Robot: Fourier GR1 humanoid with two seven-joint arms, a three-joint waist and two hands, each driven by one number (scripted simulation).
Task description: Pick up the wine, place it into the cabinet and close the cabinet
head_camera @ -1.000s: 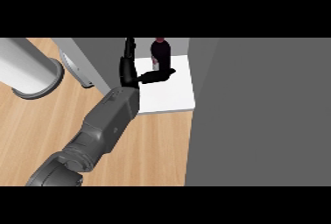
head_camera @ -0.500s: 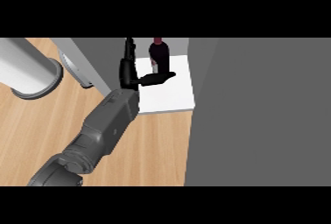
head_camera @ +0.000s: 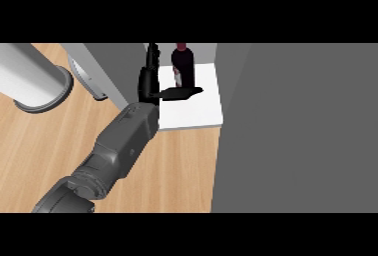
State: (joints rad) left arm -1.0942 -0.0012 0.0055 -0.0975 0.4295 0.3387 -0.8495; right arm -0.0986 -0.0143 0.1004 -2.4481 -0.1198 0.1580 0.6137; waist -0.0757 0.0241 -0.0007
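You can't see the wine bottle base: left hand thumb covers it; neck cropped at top.

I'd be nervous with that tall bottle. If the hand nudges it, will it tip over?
Probably yes. The wine bottle stands upright on the white shelf, tall and narrow, so a push high up would likely topple it. It looks stiff and smooth, perhaps slippery. The left hand touches it low down, which seems safer.

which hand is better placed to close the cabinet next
Probably the left hand. It is the only one in view, reaching into the open cabinet beside the upright wine bottle, fingers straight, thumb out toward the bottle's base. The right hand is out of view. The door cannot be clearly made out.
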